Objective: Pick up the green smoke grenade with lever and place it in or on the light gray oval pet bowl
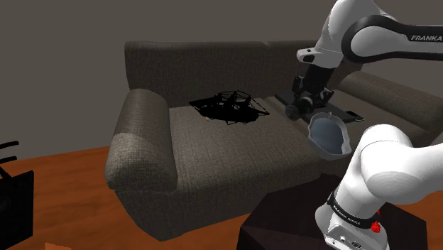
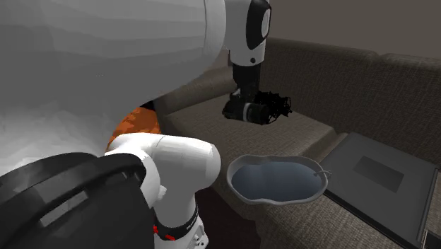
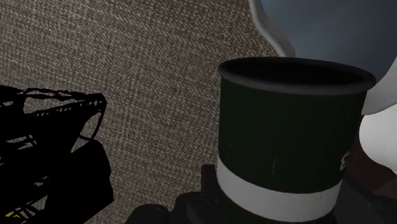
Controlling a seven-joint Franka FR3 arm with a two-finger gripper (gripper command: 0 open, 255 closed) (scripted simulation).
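Note:
My gripper (image 2: 267, 107) is shut on the dark green smoke grenade (image 2: 251, 112), a cylinder with a white band (image 3: 280, 191), and holds it lying sideways in the air. It hangs a little above the sofa seat. In the second exterior view it is just up and left of the light grey oval pet bowl (image 2: 281, 201). The bowl lies on the cushion with a bluish-grey inside. In the wrist view the grenade (image 3: 286, 127) stands up between the black fingers, and the bowl's rim (image 3: 270, 35) lies just past its end. The shoulder view puts the gripper (image 1: 299, 106) up and left of the bowl (image 1: 331, 136).
The dark brown sofa (image 1: 213, 153) has a thick armrest (image 1: 142, 145) at the shoulder view's left. A black wire-like object (image 1: 231, 106) lies mid-seat. A flat dark grey slab (image 2: 381, 173) rests beyond the bowl. A black thing (image 1: 14, 206) stands on the wooden floor.

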